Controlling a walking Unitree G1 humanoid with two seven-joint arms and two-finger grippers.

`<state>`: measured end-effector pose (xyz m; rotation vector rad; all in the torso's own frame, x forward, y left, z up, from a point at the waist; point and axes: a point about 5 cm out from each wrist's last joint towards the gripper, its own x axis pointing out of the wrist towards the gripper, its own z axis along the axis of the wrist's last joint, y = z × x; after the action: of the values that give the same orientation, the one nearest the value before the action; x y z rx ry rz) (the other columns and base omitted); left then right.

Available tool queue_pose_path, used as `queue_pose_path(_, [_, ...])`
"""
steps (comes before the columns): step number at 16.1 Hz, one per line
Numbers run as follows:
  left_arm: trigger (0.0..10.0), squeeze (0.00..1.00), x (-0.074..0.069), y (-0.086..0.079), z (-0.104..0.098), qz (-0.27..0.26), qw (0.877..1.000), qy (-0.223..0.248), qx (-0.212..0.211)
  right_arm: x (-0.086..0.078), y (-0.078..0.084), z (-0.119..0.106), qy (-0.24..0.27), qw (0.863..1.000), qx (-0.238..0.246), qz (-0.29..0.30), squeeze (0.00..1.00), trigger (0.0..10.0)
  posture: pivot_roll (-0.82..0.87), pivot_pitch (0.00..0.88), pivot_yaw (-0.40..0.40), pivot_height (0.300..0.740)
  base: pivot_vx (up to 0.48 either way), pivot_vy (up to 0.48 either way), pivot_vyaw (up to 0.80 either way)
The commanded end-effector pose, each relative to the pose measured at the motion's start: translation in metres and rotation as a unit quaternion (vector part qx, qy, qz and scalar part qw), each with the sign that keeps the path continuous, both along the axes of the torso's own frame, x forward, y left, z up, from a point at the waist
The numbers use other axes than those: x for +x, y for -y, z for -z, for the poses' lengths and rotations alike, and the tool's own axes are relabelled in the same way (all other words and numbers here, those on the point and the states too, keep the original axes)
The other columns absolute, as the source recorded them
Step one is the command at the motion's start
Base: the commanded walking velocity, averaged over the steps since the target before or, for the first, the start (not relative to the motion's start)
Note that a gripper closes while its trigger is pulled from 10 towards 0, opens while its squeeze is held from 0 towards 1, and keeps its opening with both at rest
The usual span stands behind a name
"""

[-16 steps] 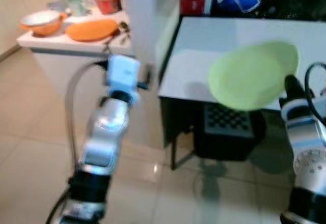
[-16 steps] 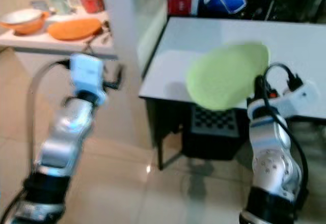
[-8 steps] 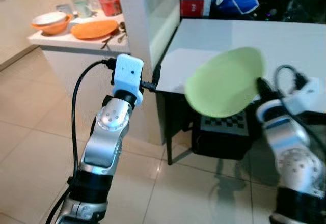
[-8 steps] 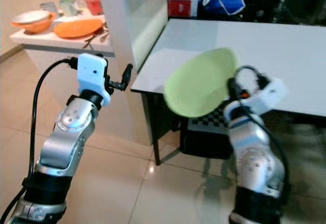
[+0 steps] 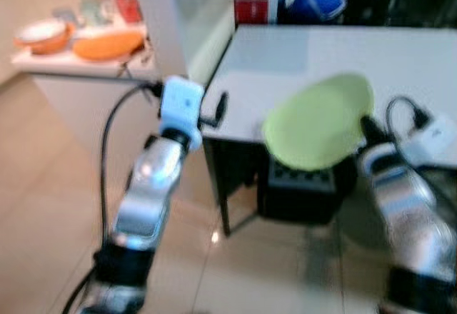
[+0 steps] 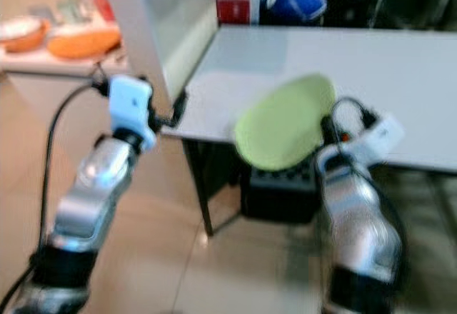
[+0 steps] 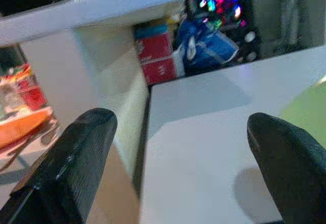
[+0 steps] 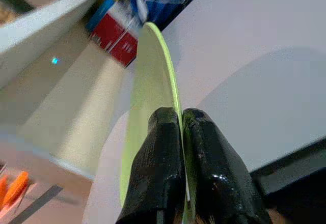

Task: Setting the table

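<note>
Plate first: we carry a round lime-green plate pinched at its rim by our right gripper, both black fingers clamped hard on the edge. It hangs tilted above the near edge of the white rectangular counter, not yet resting, likely so it can be laid flat there as a place setting. Our left gripper is spread wide and holds nothing, raised at the counter's near corner. Well apart, a second white counter carries an orange plate and an orange bowl, probably the remaining tableware.
</note>
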<state>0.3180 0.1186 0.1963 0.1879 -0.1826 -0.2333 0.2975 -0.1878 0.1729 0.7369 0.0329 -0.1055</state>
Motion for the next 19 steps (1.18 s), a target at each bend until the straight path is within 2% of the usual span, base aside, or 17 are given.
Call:
queue_pose_path(1, [10.0,0.0,0.0,0.006,-0.004,0.011,1.0,0.007,-0.004,0.001,0.004,-0.01,0.024,1.0,-0.002,0.005,0.0,10.0,-0.06,0.0,0.053,0.74,0.334,0.0,0.0])
queue_pose_path(9, [10.0,0.0,0.001,0.004,-0.006,0.018,1.0,0.008,-0.01,0.006,0.008,-0.005,0.013,0.999,0.011,0.029,0.0,10.0,-0.05,0.0,0.053,0.74,0.333,0.0,0.0])
queue_pose_path(17, [10.0,0.0,0.0,0.008,-0.006,0.035,0.999,0.004,-0.01,0.02,0.016,0.011,-0.004,0.999,0.015,0.051,0.0,10.0,-0.05,0.0,0.063,0.74,0.334,0.0,0.0])
queue_pose_path(19, [10.0,0.0,-0.002,0.009,-0.002,0.042,0.999,-0.009,-0.006,0.025,0.019,0.018,-0.012,0.998,0.015,0.057,0.0,10.0,-0.05,0.0,0.066,0.74,0.0,0.0,0.0])
